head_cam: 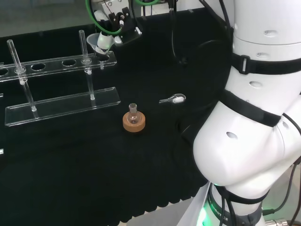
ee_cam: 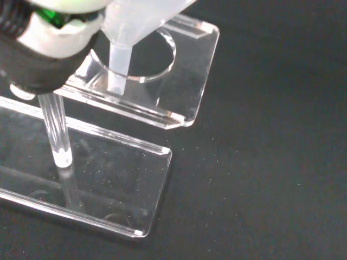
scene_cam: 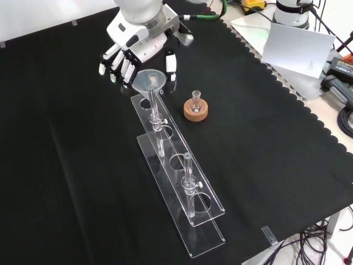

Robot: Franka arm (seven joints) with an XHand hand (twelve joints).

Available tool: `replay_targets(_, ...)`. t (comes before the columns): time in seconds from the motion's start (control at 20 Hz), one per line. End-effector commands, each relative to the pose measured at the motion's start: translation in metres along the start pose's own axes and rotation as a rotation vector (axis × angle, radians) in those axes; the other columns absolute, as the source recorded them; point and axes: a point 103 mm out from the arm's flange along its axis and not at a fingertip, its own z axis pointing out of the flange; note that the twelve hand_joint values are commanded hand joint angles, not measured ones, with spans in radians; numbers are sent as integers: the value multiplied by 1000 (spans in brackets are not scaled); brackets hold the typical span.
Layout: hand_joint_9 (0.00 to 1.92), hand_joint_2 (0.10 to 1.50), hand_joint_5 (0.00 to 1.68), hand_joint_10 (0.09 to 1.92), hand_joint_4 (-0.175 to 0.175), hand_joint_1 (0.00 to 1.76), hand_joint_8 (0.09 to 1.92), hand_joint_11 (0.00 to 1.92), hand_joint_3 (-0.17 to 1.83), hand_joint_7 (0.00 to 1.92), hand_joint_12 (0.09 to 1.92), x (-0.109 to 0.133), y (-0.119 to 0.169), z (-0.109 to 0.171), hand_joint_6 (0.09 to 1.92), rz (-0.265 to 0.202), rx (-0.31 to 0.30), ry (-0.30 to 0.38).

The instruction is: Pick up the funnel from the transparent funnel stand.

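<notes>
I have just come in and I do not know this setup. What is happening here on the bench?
A robot arm's hand is at the far end of a transparent funnel stand, beside a clear funnel. The funnel's stem is in the end hole of the stand's top plate. In the front view the fingers look straight and spread on both sides of the funnel's rim; a grip is not visible. Nearby, a small flask sits on a cork ring, and a small scoop lies on the cloth.

1. A blurred part of the hand [ee_cam: 49, 49] is seen close to the camera.
2. The funnel [ee_cam: 127, 32] is seen beside it, its stem over a round hole of the clear stand [ee_cam: 184, 81].
</notes>
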Motion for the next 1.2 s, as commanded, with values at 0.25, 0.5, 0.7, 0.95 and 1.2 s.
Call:
replay_targets(0.25,420,504,742,593,39,893,459,0,484,906,665,-11,-27,-38,104,-23,-76,-2)
replay_targets(0.5,416,494,738,595,40,885,462,0,517,905,639,-19,-48,-65,109,-31,-103,-11)
replay_targets(0.7,408,484,733,601,41,881,465,0,551,905,578,-25,-61,-79,117,-37,-120,-21)
replay_targets(0.95,403,481,728,609,41,876,467,0,570,908,491,-30,-75,-94,128,-28,-154,-8)
replay_targets(1.2,404,482,728,611,41,876,471,0,573,920,475,-37,-87,-91,130,-6,-148,0)
